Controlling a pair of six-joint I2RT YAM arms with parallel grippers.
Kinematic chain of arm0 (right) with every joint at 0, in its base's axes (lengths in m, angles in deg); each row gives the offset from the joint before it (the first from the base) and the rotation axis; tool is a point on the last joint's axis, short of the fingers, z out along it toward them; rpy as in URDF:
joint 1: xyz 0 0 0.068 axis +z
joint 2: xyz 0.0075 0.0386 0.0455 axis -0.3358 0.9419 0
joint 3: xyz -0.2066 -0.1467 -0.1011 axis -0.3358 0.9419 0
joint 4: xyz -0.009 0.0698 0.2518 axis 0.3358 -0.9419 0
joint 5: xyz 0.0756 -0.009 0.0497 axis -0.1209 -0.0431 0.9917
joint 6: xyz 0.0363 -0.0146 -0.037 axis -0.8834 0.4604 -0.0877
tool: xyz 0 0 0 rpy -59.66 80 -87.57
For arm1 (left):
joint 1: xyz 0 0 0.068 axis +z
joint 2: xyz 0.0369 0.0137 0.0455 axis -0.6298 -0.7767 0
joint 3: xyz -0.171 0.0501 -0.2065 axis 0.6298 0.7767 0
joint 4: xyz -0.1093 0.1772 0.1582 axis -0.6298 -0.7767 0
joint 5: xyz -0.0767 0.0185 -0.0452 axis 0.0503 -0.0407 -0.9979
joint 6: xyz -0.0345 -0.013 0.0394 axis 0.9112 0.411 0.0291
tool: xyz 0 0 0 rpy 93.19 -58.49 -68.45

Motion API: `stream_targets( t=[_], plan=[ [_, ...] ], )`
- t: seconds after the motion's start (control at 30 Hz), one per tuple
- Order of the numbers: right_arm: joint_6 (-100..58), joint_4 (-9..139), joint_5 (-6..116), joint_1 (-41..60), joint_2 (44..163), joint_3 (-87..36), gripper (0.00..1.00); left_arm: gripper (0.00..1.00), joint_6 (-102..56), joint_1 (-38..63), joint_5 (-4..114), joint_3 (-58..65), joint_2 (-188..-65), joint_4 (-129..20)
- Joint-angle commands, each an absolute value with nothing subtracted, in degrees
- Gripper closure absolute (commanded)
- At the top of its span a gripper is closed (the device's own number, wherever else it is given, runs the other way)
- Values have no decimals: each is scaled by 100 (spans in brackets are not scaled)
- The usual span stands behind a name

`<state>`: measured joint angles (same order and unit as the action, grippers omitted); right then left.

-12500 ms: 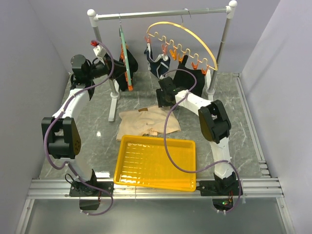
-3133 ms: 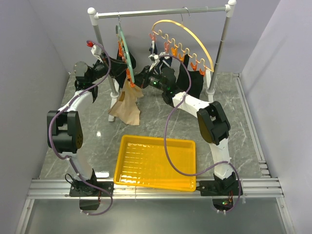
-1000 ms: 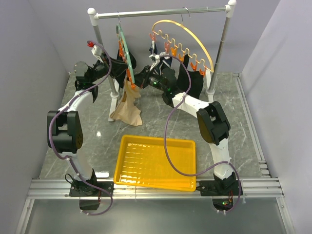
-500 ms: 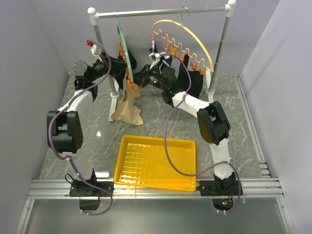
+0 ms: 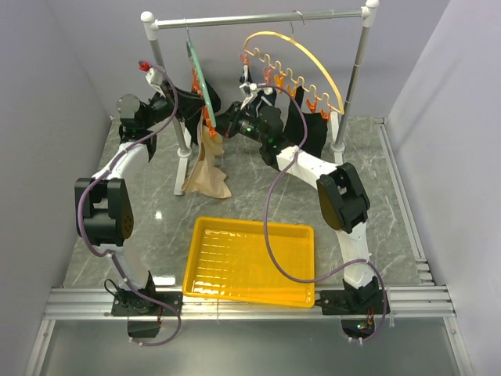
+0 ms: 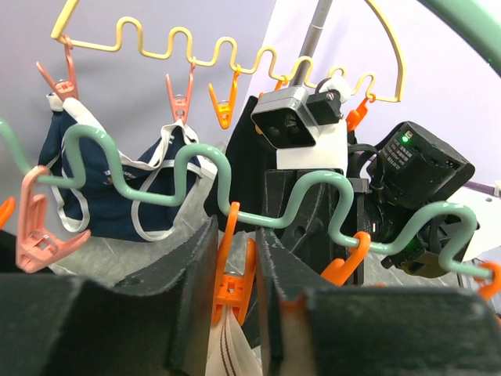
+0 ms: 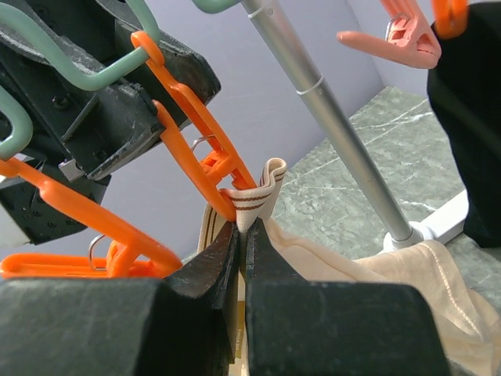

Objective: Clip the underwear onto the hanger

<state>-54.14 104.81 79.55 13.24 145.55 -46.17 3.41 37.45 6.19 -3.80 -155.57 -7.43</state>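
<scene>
The green hanger (image 5: pixel 196 74) hangs edge-on from the rail, its wavy wire (image 6: pixel 188 160) crossing the left wrist view. An orange clip (image 6: pixel 232 282) on it bites the striped waistband (image 7: pixel 258 192) of the beige underwear (image 5: pixel 206 174), which hangs down to the table. My left gripper (image 6: pixel 235 235) stands open around that clip, one finger a hair off its handle. My right gripper (image 7: pixel 242 231) is shut on the waistband just below the clip (image 7: pixel 205 168).
A yellow arc hanger (image 5: pixel 313 59) with orange clips carries a navy brief (image 6: pixel 117 196) and black garments (image 5: pixel 309 129). The rack's left pole (image 7: pixel 344 133) stands close behind the underwear. A yellow tray (image 5: pixel 250 225) lies near the arm bases.
My left jaws have widened a little around the clip. The hanging underwear has shifted slightly to the right. My right gripper has closed on the waistband.
</scene>
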Motion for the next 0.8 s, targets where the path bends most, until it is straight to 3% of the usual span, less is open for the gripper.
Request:
stream_targets(
  t=[0.0,0.47,0.77],
  plan=[
    [-5518,11030,7802,1290,14188,-5102,100,70,248,3737,675,-599,-15677,-832],
    [-5509,10907,7749,1255,14285,-5356,100,60,292,3737,763,-863,-15765,-858],
    [-5483,10828,7723,1185,14320,-5383,100,41,318,3746,763,-872,-15721,-815]
  ],
)
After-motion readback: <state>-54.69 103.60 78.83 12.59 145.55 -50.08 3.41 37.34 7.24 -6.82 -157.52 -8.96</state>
